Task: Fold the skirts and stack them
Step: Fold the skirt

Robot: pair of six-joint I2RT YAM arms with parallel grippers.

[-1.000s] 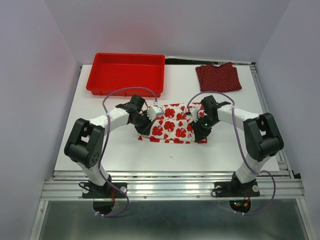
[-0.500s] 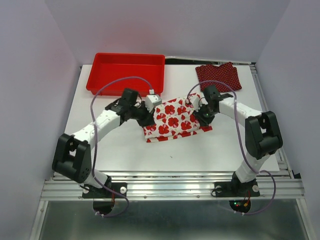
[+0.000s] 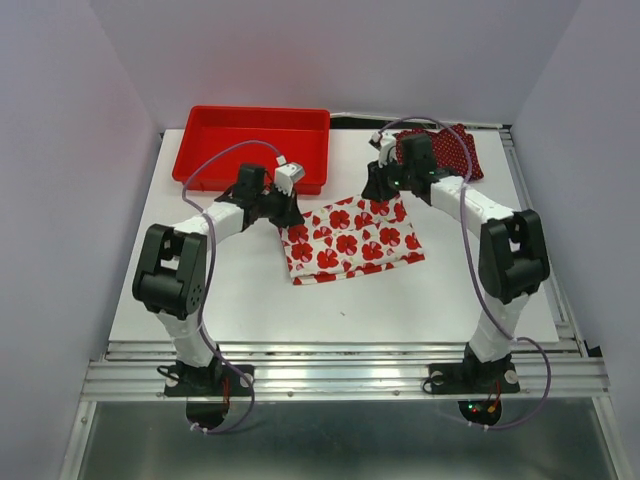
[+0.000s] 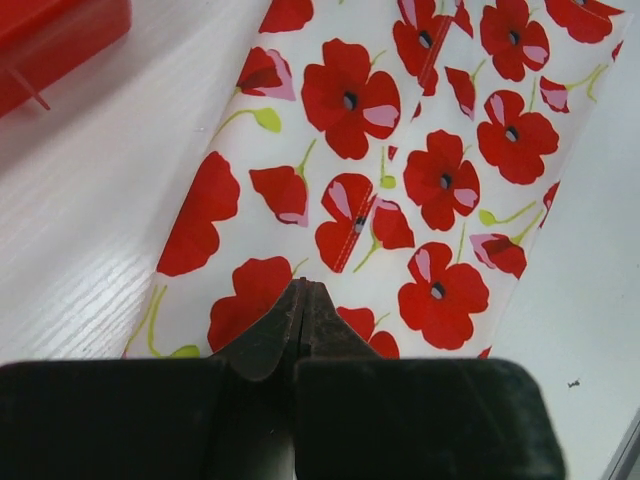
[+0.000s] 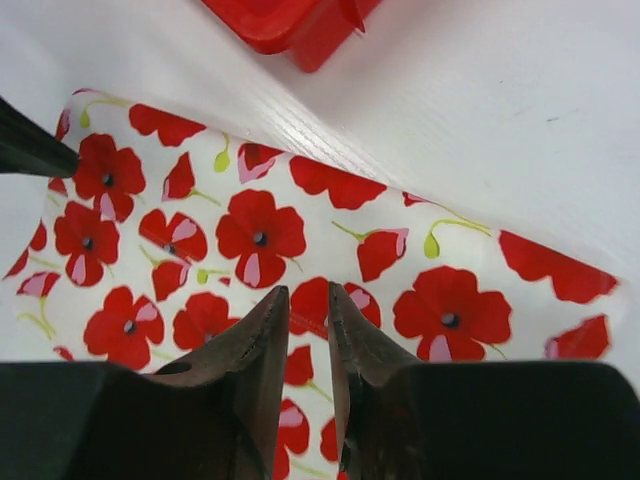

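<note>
The white skirt with red flowers (image 3: pixel 352 238) lies flat mid-table, tilted slightly. The dark red polka-dot skirt (image 3: pixel 462 152) sits folded at the far right, partly behind my right forearm. My left gripper (image 3: pixel 287 213) is at the floral skirt's far left corner. In the left wrist view its jaws (image 4: pixel 303 285) are pressed shut over the floral skirt (image 4: pixel 450 180), with no cloth showing between them. My right gripper (image 3: pixel 376 190) hangs at the skirt's far right corner. In the right wrist view it (image 5: pixel 308 289) stands slightly open over the floral skirt (image 5: pixel 260 235), holding nothing.
A red plastic tray (image 3: pixel 250 112) stands at the far left of the table, just behind my left gripper; its corner shows in both wrist views (image 4: pixel 50 40) (image 5: pixel 290 25). White table (image 3: pixel 220 290) lies bare in front of the skirt.
Both grippers have moved away from the bases, from the floral skirt's near corners to its far corners. The skirt now reaches farther back and sits slightly more to the right.
</note>
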